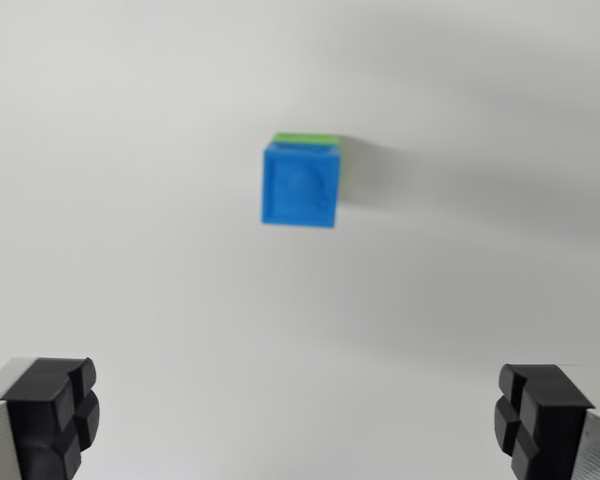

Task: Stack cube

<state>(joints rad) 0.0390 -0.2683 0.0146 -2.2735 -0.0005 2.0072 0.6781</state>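
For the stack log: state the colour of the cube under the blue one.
Green; only a strip of the green cube shows behind the blue cube, in the wrist view.

A little above the middle of the frame, one cube sits on top of a second cube, and only a thin strip of the lower one shows, along the upper edge and the wrist view's right side of the top one. Both rest on the table, which fills the whole frame around them. The gripper is at the bottom, well apart from the stack, one finger in the lower left corner and the other in the lower right, with bare table between them.
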